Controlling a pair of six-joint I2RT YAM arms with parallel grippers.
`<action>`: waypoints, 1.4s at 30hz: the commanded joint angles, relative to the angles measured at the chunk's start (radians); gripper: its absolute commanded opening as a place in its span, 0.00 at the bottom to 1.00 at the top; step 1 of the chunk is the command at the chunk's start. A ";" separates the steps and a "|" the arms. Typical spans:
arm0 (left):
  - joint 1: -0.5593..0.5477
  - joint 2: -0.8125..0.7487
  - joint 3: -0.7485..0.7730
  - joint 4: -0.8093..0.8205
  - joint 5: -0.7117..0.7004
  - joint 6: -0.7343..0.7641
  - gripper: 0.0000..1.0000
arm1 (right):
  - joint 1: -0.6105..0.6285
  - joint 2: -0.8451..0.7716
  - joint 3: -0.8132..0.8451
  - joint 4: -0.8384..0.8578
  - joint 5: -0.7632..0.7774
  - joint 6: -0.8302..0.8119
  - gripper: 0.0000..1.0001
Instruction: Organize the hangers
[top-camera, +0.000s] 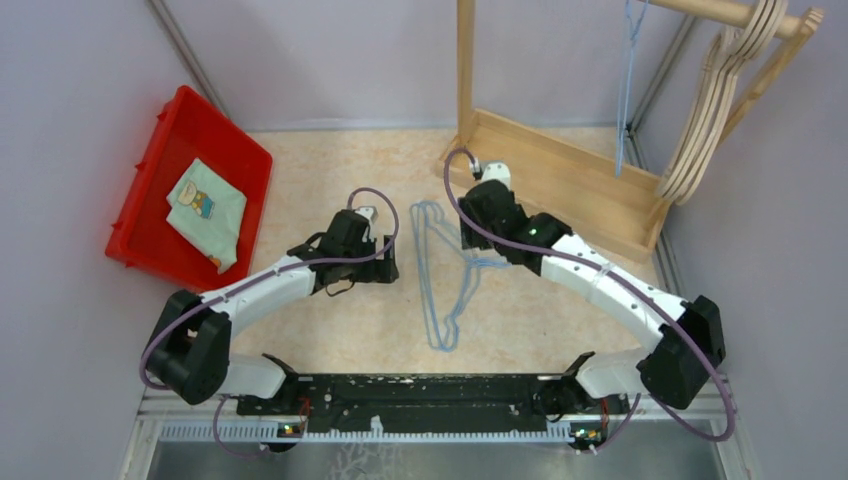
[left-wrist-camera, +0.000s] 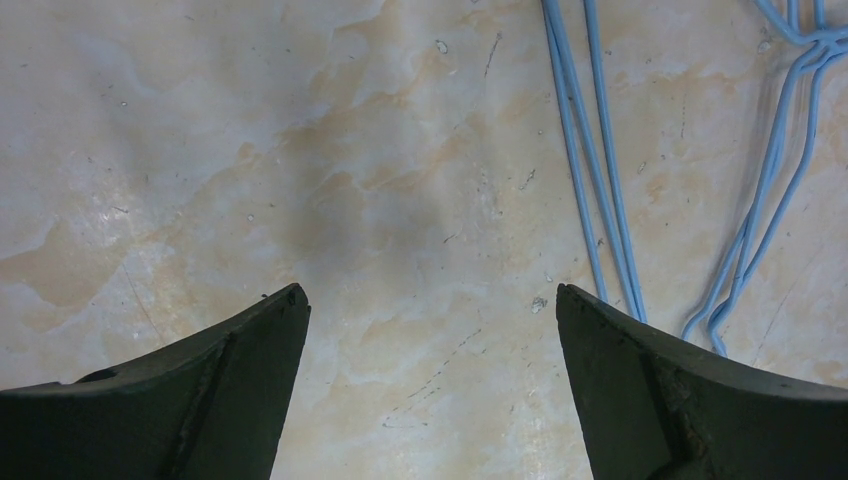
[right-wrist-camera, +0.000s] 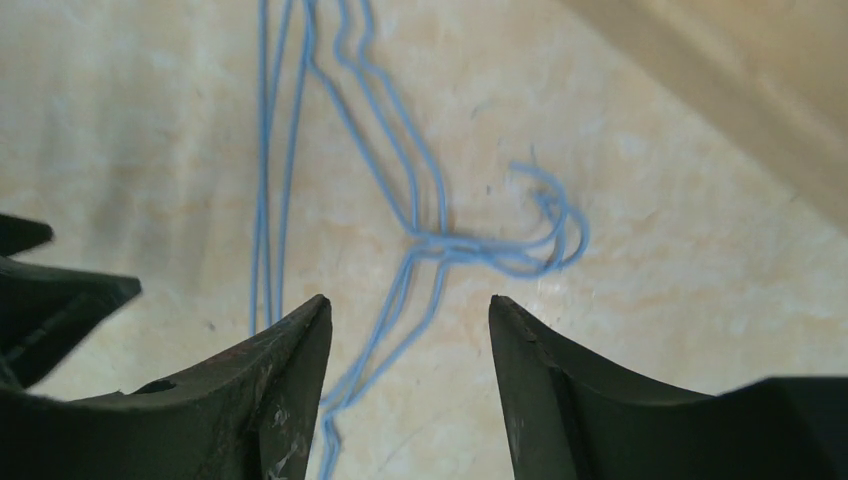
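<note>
No legible text or labels anywhere

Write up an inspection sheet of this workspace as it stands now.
Surface: marbled beige table, lightly scuffed.
Job's things: blue wire hangers lie flat together between the arms; one blue hanger and several wooden hangers hang on the rack.
Clutter: red bin at far left, with a folded cloth inside.
Grippers: left gripper open, over table beside the hangers; right gripper open, above the hangers' necks, gripping nothing.
Cables: purple cables loop along both arms.
Surroundings: grey walls on three sides.
</note>
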 joint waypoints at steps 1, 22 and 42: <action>0.004 0.007 -0.001 0.000 0.013 0.000 0.98 | 0.002 -0.015 -0.162 0.106 -0.142 0.183 0.56; 0.004 -0.044 -0.037 -0.061 0.010 0.000 0.98 | 0.016 0.279 -0.267 0.265 -0.145 0.315 0.45; 0.007 -0.022 -0.029 -0.045 0.016 -0.002 0.98 | 0.016 0.284 -0.195 0.172 -0.109 0.254 0.00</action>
